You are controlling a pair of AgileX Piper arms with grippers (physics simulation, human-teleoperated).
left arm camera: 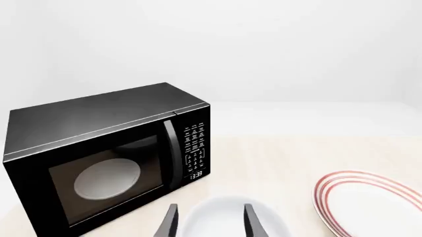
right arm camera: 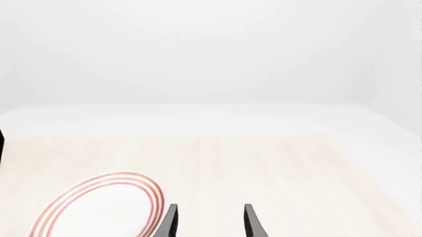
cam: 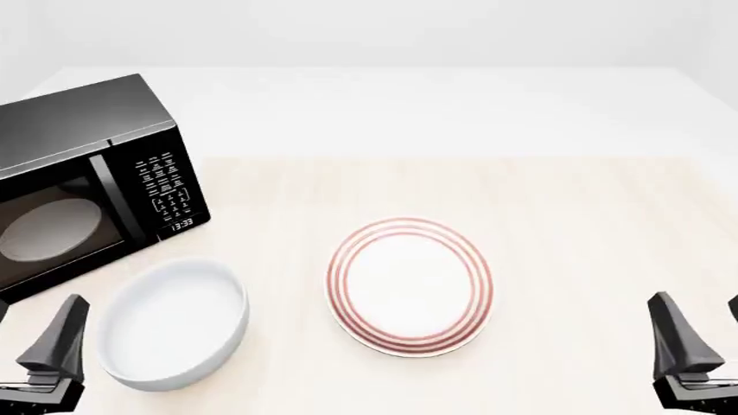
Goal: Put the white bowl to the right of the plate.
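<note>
The white bowl stands on the table at the front left, to the left of the plate, a flat white disc with thin red rings. In front of the bowl's left side, my left gripper hangs open and holds nothing. In the left wrist view the bowl shows between and beyond the open gripper's fingers, with the plate off to one side. My right gripper is open and empty at the front right, well right of the plate. The right wrist view shows the gripper beside the plate.
A black microwave with its door shut stands at the back left, just behind the bowl; a pale glass disc shows through its window. Light wooden tabletop stretches to the right of the plate.
</note>
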